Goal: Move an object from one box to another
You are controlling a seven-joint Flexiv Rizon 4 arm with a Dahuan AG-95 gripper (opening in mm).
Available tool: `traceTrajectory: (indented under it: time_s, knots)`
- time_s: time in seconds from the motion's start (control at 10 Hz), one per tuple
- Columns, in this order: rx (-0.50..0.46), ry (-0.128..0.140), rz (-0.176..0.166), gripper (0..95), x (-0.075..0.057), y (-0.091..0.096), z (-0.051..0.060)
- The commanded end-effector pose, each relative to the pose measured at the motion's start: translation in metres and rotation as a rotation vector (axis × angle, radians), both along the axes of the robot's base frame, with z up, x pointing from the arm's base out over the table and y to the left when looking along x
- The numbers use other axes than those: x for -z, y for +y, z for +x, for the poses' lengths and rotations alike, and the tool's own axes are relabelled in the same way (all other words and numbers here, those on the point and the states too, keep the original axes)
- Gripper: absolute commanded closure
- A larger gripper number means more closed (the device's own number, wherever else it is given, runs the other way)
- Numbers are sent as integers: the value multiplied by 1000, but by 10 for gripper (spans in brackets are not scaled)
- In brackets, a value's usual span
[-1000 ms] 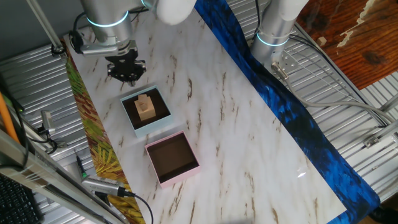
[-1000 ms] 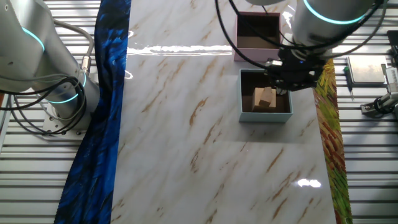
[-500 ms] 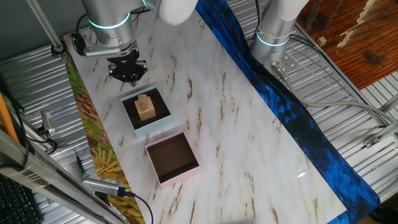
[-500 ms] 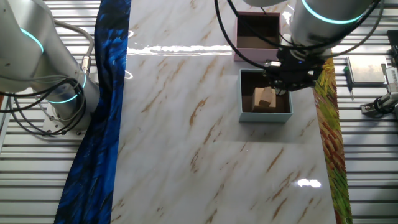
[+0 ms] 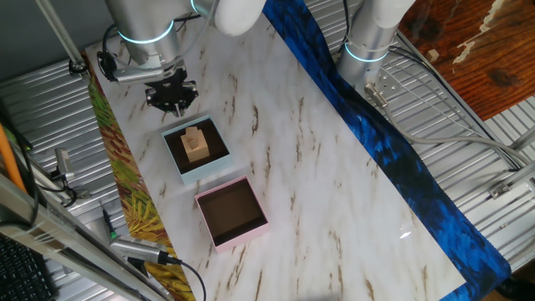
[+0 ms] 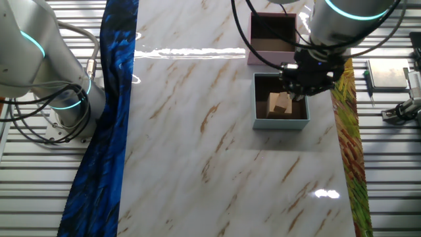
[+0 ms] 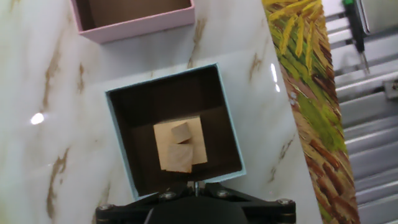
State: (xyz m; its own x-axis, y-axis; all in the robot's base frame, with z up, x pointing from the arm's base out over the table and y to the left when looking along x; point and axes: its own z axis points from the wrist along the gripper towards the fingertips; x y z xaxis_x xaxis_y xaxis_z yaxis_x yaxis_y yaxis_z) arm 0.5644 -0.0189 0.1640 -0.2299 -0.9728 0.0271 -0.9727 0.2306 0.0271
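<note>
Gripper (image 5: 175,104) has stayed still in the last second, hanging above the light-blue box (image 5: 185,172); fingers closed; wooden block (image 7: 180,144) sits inside, ungrasped; pink box (image 5: 250,234) waits at five o'clock.

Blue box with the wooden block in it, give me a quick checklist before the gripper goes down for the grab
1. Block inside blue box: ok.
2. Nothing on top of the block: not ok, a smaller block lies on it.
3. Gripper above the block: ok.
4. Fingers open: not ok, they are closed.
5. Pink box empty: ok.
6. Pink box beside the blue one: ok.
</note>
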Motion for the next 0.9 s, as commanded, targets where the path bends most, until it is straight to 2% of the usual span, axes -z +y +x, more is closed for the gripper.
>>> traceTrajectory:
  time_s: [0.1, 0.5, 0.7, 0.9]
  knots:
    - [12, 4, 0, 190, 7, 4, 2]
    - [8, 5, 14, 190, 40, 6, 7]
    - [13, 7, 20, 190, 54, 6, 3]
    - [39, 6, 22, 190, 56, 6, 0]
